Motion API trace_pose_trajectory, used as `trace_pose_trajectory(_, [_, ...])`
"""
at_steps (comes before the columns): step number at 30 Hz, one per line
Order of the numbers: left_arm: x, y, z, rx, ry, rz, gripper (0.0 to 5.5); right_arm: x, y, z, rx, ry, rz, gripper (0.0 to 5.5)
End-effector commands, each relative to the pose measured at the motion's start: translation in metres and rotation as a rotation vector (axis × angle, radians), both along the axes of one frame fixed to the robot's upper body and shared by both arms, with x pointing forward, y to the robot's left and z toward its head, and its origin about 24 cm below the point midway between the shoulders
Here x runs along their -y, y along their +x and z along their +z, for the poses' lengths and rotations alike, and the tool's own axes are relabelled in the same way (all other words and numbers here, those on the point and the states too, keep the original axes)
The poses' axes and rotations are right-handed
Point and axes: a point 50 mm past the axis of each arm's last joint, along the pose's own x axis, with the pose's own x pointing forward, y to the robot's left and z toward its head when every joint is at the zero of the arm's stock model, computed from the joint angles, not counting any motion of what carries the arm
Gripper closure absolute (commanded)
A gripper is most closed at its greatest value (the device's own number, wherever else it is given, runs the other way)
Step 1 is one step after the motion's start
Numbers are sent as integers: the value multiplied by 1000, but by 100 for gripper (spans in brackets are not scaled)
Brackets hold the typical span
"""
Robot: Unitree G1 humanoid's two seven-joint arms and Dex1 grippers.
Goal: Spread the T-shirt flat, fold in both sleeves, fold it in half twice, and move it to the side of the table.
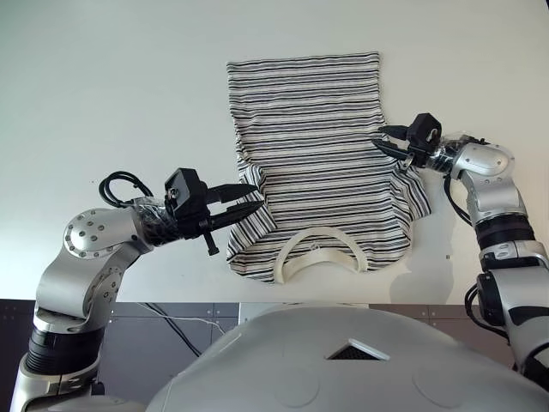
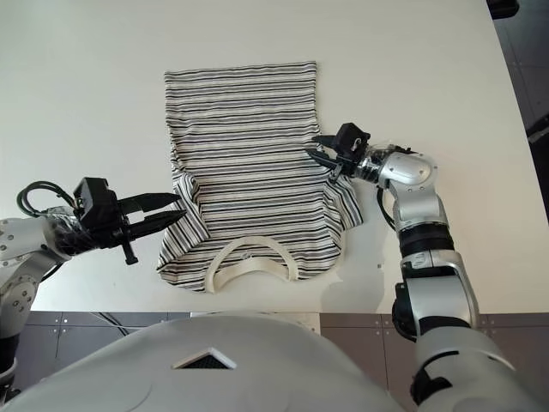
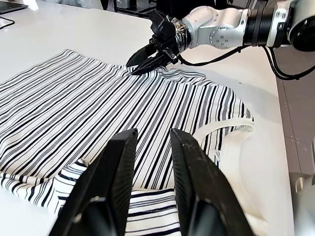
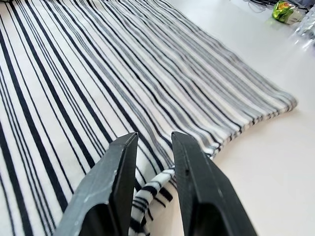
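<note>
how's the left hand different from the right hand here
The left hand is by the T-shirt's left sleeve, nearer the table's front edge; the right hand is farther up, at the shirt's right edge. The left hand points toward the robot's right, the right hand toward its left. Both are open, holding nothing.

no readable text, labels or numbers anywhere
</note>
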Motion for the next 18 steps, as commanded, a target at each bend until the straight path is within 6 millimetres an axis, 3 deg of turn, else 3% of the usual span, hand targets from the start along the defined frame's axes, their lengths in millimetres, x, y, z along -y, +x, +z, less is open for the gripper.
trace_pose_trajectory(1, [1,-9,-6,-23,14,37,428,17,-14,38,124,76,-91,425])
trace_pose_trajectory(4, [0,-30,-16,-53,26,108,428,38,-61,59,91,147,-212,425])
trace_pose_trajectory(7, [3,-48,-26,-78,26,182,428,48,-121,42,-103,136,-262,425])
trace_pose_trajectory(9, [6,-54,-31,-80,34,199,428,50,-146,29,-213,100,-252,425])
trace_pose_trajectory(18, [9,-61,-42,-85,97,112,428,49,-156,-6,-272,9,-248,425])
